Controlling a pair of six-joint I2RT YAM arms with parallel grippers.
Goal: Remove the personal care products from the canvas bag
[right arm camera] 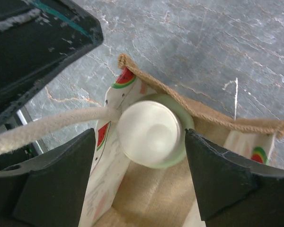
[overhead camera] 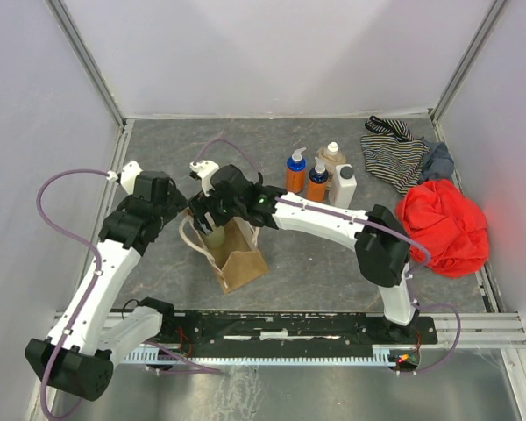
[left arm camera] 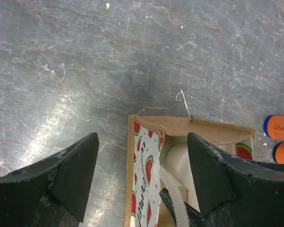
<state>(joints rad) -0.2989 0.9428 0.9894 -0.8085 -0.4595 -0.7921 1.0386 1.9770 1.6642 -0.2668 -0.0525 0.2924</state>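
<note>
Pale-green cylinder (right arm camera: 150, 128) in canvas bag (right arm camera: 213, 116); right gripper (right arm camera: 139, 142) spread astride, apparently untouching; left gripper (left arm camera: 143, 142) spread.

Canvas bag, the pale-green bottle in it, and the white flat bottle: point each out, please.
canvas bag (overhead camera: 244, 265), top external view, on its brown side wall.
pale-green bottle (right arm camera: 149, 132), right wrist view, on the middle of its cream cap.
white flat bottle (overhead camera: 344, 188), top external view, on its body.

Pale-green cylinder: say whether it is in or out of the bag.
In. The right wrist view shows the pale-green cylinder inside the canvas bag, the right gripper open around it.
</note>
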